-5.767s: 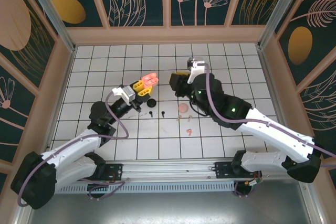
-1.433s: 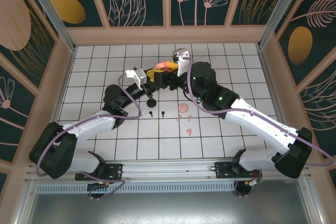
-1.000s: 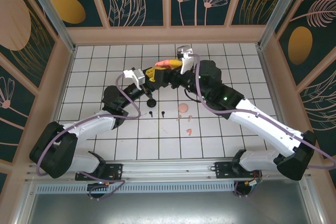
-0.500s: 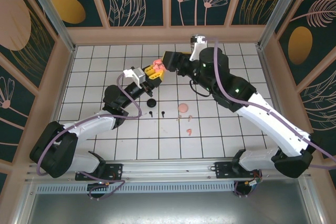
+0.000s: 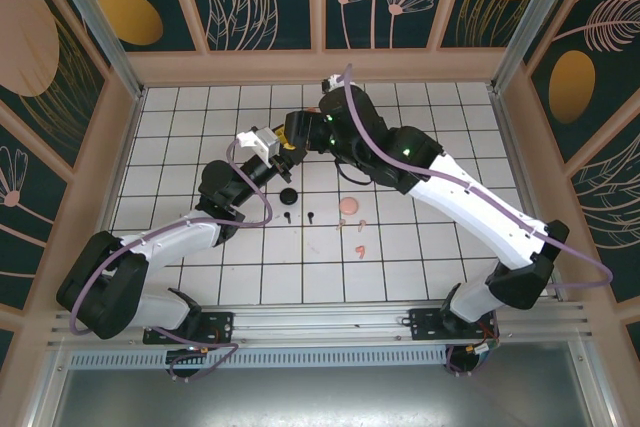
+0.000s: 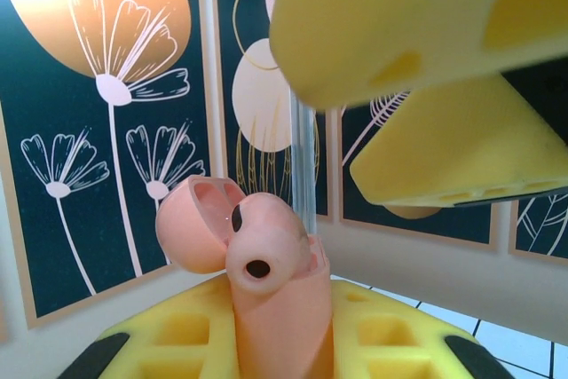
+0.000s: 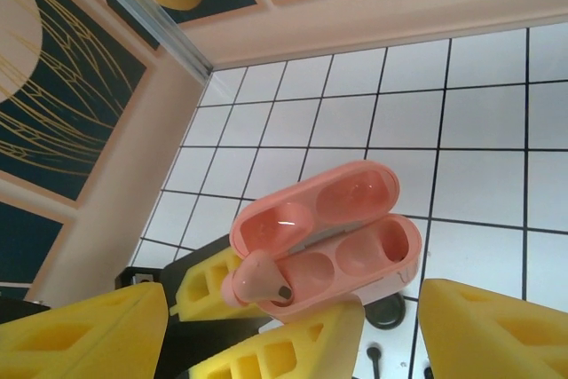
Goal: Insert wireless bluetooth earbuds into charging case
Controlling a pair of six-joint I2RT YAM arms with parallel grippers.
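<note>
Just released: a pink earbud left in the open charging case.
A second ago the right gripper (image 6: 426, 99) was pressed in against the charging case (image 7: 359, 241); it has now drawn back, jaws apart and empty. The left gripper (image 6: 284, 335) is clamped on the case's base and holds it raised above the table (image 5: 200, 257). The pink earbud (image 7: 257, 280) lies tilted in one well and is probably not fully seated. The other well is empty, and a loose pink bud (image 5: 360, 249) waits on the tiles.
</note>
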